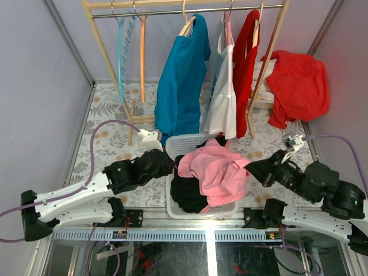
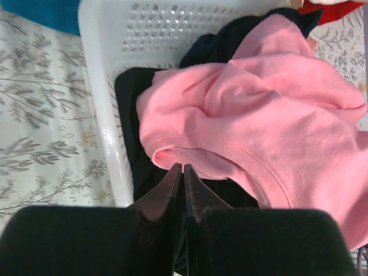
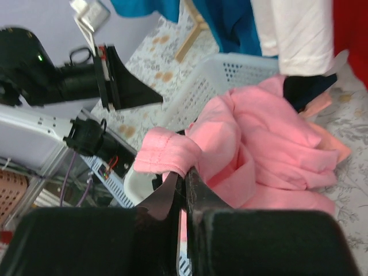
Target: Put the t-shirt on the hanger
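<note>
Two tools, top view: left tool (image 1: 165, 163) and right tool (image 1: 253, 170) flank the white basket (image 1: 187, 142) on the desk (image 1: 109, 138), one at each side.
T-shirt, top view: the t-shirt (image 1: 215, 169) lies crumpled on top of the black clothes (image 1: 187, 192) in the basket, between the two tools.
Hanger, top view: the hanger (image 1: 142, 54) hangs on the rail (image 1: 190, 10) at the far left, beside a teal hanger (image 1: 120, 54). It hangs straight down, well apart from the shirt.
Nearer arm: likely the left, since the hanger is on its side.
Left wrist view: jaws pressed together, nothing seen between them. The tips sit just short of the pink hem fold, over the dark cloth.
Right wrist view: jaws closed with a pink fold bunched at the tips. It looks pinched, judged from the cloth draped there.
Key relation: the shirt must travel up, away from the arm bases and leftward to reach the hanger.
</note>
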Controlling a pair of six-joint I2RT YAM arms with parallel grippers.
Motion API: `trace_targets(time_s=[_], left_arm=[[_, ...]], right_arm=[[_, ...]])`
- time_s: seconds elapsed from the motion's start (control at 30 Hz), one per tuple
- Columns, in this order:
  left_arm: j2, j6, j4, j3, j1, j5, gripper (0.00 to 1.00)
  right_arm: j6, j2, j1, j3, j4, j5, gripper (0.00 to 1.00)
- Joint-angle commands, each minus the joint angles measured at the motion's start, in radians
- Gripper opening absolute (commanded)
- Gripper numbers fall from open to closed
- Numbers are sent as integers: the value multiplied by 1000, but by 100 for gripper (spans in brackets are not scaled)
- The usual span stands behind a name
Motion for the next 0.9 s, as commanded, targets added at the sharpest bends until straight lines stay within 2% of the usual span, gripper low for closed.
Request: trace_targets(time_s=[0.0, 0.23, 0.5, 0.87], left_arm=[[19, -64, 172, -54, -4, 100, 5], [96, -80, 282, -80, -59, 115, 23], [172, -90, 335, -91, -70, 132, 29], [285, -49, 365, -53, -71, 98, 32]], right_arm=[[-20, -7, 3, 54, 13, 131, 0], [-41, 16, 2, 57, 31, 148, 0], [-65, -12, 4, 83, 13, 176, 0], [-74, -29, 3, 88, 1, 172, 0]])
